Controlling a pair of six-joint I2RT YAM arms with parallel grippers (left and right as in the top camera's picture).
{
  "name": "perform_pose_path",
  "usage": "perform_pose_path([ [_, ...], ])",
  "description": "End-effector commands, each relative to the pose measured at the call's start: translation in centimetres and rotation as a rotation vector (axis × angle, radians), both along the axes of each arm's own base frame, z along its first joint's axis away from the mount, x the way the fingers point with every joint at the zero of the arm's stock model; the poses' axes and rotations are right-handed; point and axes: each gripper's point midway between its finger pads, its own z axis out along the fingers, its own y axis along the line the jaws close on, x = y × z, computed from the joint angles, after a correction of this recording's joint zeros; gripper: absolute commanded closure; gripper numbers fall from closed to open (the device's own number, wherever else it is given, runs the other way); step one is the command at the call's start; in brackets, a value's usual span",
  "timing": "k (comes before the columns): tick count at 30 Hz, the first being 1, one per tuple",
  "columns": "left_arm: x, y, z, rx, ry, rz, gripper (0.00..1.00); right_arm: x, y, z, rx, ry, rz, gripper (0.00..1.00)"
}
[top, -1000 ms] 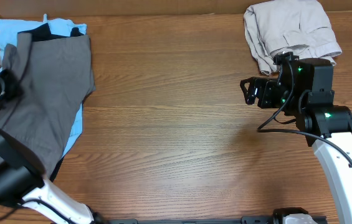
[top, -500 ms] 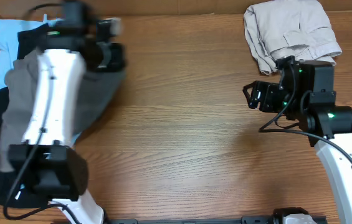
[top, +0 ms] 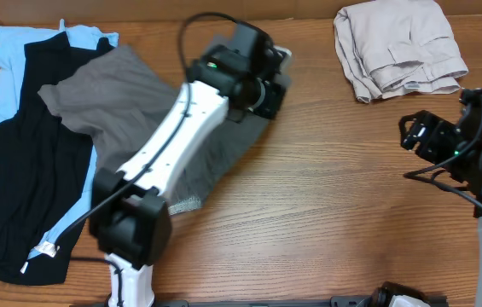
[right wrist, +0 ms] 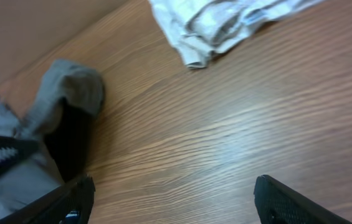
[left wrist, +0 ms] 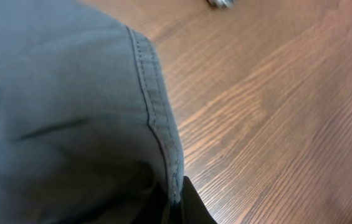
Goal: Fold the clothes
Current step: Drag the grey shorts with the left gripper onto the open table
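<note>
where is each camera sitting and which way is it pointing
overhead: above the table, looking straight down; shows the left end effector on the grey shorts, right end effector open.
left wrist: close over the shorts' stitched hem and wood; one dark fingertip.
right wrist: low, facing across the table; both fingers.
shared: overhead and right wrist both show the beige trousers and shorts.

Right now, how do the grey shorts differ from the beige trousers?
The grey shorts are dark, the beige trousers pale. The shorts lie stretched from the left towards the middle, an edge pinched in the left hand; the trousers sit bundled at the far right, no hand on them. Both rest on the wooden table.
</note>
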Motion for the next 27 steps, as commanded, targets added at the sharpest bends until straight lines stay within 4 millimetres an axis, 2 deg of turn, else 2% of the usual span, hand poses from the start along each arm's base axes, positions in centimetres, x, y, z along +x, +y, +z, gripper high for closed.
perform_pose_path([
  [1,-1.9,-4.1,-1.9,-0.051,0.056,-0.086,0.96,0.0,-1.3,1.5,-0.009,-0.041,-0.039,0.14],
  [3,-3.2,-6.9,-2.3,-0.102,0.066,-0.158,0.96,0.0,-2.0,1.5,-0.012,-0.045,-0.061,0.12],
  [9,-5.2,-10.9,-0.7,-0.159,0.015,-0.222,0.96,-0.1,-3.5,1.9,-0.007,-0.067,-0.106,0.11],
  [11,-5.8,-11.6,-0.4,-0.163,0.016,-0.234,0.91,0.1,-3.7,2.3,0.006,-0.087,-0.105,0.10],
  [12,-6.1,-11.8,-0.4,-0.162,0.019,-0.241,0.77,0.1,-3.8,2.4,0.013,-0.095,-0.103,0.10],
  [13,-6.3,-11.7,-0.3,-0.157,0.025,-0.242,0.27,0.2,-4.0,2.7,0.022,-0.110,-0.106,0.08],
  [14,-6.4,-11.6,-0.1,-0.155,0.027,-0.241,0.04,0.2,-4.2,2.7,0.021,-0.113,-0.109,0.07],
  [15,-6.1,-11.4,0.2,-0.154,0.028,-0.233,0.00,0.2,-4.2,2.8,0.018,-0.115,-0.109,0.07],
  [17,-5.0,-10.4,1.8,-0.159,0.027,-0.202,0.00,0.2,-4.3,2.8,0.011,-0.119,-0.103,0.07],
  [20,-2.3,-7.7,6.3,-0.180,0.004,-0.122,0.00,0.2,-4.3,2.7,0.002,-0.116,-0.094,0.06],
  [22,-0.4,-4.8,9.9,-0.194,-0.028,-0.060,0.00,0.1,-4.2,2.7,0.004,-0.112,-0.094,0.06],
  [25,2.3,0.8,15.3,-0.218,-0.090,0.052,0.00,0.2,-3.5,2.8,0.029,-0.118,-0.066,0.05],
  [27,3.4,4.3,17.7,-0.228,-0.124,0.120,0.00,0.4,-2.3,3.0,0.060,-0.130,-0.021,0.06],
])
